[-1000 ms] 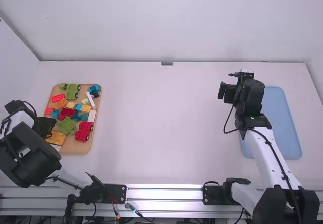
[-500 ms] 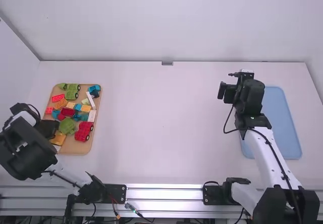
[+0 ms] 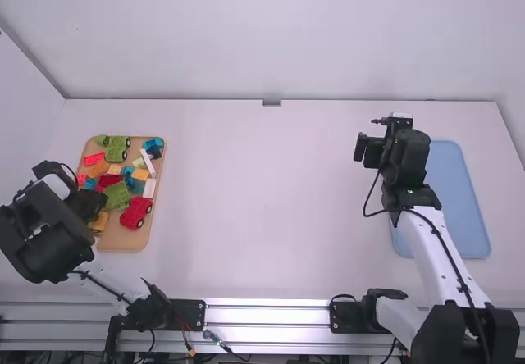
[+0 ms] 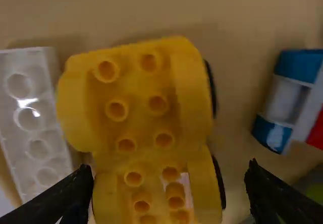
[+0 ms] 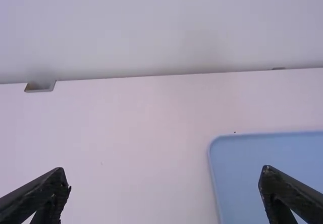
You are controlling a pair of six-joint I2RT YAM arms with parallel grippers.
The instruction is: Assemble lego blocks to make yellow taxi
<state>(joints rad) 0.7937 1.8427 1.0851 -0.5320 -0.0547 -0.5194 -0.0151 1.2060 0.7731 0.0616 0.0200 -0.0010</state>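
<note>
In the high view my left gripper (image 3: 96, 203) is low over the near left part of the wooden tray (image 3: 123, 239), above the yellow car piece (image 3: 99, 221), which it partly covers. In the left wrist view this gripper (image 4: 169, 169) stands open, with the studded yellow car piece (image 4: 136, 103) between and beyond its fingers. A white brick (image 4: 38, 123) lies along the piece's side. My right gripper (image 3: 367, 148) is held above the table at the right; the right wrist view shows that gripper (image 5: 164, 172) open with nothing between its fingers.
Close to the left gripper lie a green block (image 3: 117, 195) and a red car (image 3: 136, 212). Several red, orange, blue and green bricks crowd the tray's far part. A blue tray (image 3: 461, 208) lies at the right, partly behind the right arm.
My left gripper has moved slightly right and away from the camera. The green block has shifted away and turned, the red car has turned slightly, and the yellow piece has shifted right. The right arm is unmoved.
</note>
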